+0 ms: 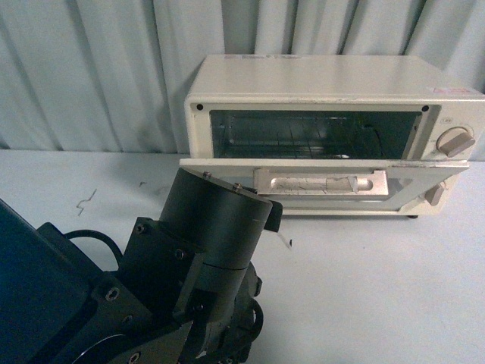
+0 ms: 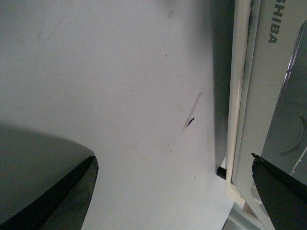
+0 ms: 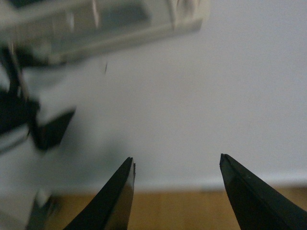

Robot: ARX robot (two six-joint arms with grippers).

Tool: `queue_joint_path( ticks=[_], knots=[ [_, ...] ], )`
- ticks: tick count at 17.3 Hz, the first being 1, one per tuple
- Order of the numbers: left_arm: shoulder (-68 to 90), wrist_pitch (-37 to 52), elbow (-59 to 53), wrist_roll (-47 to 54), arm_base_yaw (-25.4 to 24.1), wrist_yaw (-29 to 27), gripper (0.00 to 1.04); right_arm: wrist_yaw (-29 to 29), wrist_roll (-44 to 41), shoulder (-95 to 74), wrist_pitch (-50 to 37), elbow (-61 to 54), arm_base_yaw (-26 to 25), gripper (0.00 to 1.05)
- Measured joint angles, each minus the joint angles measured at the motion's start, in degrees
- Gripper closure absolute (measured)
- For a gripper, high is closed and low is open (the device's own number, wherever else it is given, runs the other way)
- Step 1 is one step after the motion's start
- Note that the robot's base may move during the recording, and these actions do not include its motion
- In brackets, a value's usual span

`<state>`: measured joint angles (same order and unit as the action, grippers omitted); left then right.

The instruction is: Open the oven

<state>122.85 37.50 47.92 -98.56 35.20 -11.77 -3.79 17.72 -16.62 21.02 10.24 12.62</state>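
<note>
The cream-white oven [image 1: 326, 83] stands at the back right of the white table. Its glass door [image 1: 204, 168] hangs down, swung only partly open, with the beige bar handle [image 1: 322, 183] facing forward and the wire rack [image 1: 303, 140] showing inside. My left arm [image 1: 216, 220] fills the foreground just left of the door. In the left wrist view my left gripper [image 2: 173, 157] is open, one fingertip [image 2: 268, 172] over the door's edge [image 2: 238, 96]. My right gripper [image 3: 176, 160] is open over bare table, with the blurred oven [image 3: 96, 24] beyond it.
Two beige knobs [image 1: 455, 142] sit on the oven's right side. Grey curtains [image 1: 91, 68] hang behind the table [image 1: 379, 288]. In the right wrist view the table's edge and a wooden floor [image 3: 177, 211] show between the fingers. A small scrap [image 1: 87, 201] lies at the left.
</note>
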Motion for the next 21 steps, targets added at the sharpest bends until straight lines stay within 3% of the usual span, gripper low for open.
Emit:
queue_joint_path(
  ticks=[2,4,6,7,8,9,15,18,21],
  knots=[
    [0.0,0.07,0.0,-0.02,0.04,0.07,0.07,-6.19,-5.42,10.49,-12.81,-7.28,0.81,0.62],
    [-0.04,-0.11,-0.02,0.02,-0.11,-0.11,0.07,-6.88,-10.93,15.63,-20.87,-8.9,-1.01,0.74],
    [-0.07,-0.07,-0.02,0.02,-0.11,-0.15,0.07,-5.51,-14.8,15.98,-21.35,-9.57,-3.8,0.92],
    [-0.07,-0.04,-0.02,0.02,-0.11,-0.11,0.07,0.22,-16.06,16.13,-20.63,-9.57,-7.85,1.03],
    [-0.07,-0.04,-0.02,0.02,-0.11,0.0,0.07,2.51,-16.48,16.39,-20.74,-9.57,-12.37,1.03],
    [-0.07,-0.07,-0.02,0.0,-0.11,0.0,0.07,2.62,-16.59,16.41,-20.83,-9.57,-13.22,1.03],
    [-0.07,-0.07,-0.02,0.0,-0.11,0.02,0.07,3.69,-17.35,16.39,-20.81,-9.57,-12.63,1.03],
    [-0.07,-0.04,-0.02,0.02,-0.11,0.02,0.07,3.69,-17.42,16.39,-20.81,-9.57,-12.63,0.77],
    [-0.07,-0.04,-0.02,0.0,-0.11,0.02,0.07,3.69,-17.42,16.39,-20.81,-9.57,-12.63,0.68]
  ],
)
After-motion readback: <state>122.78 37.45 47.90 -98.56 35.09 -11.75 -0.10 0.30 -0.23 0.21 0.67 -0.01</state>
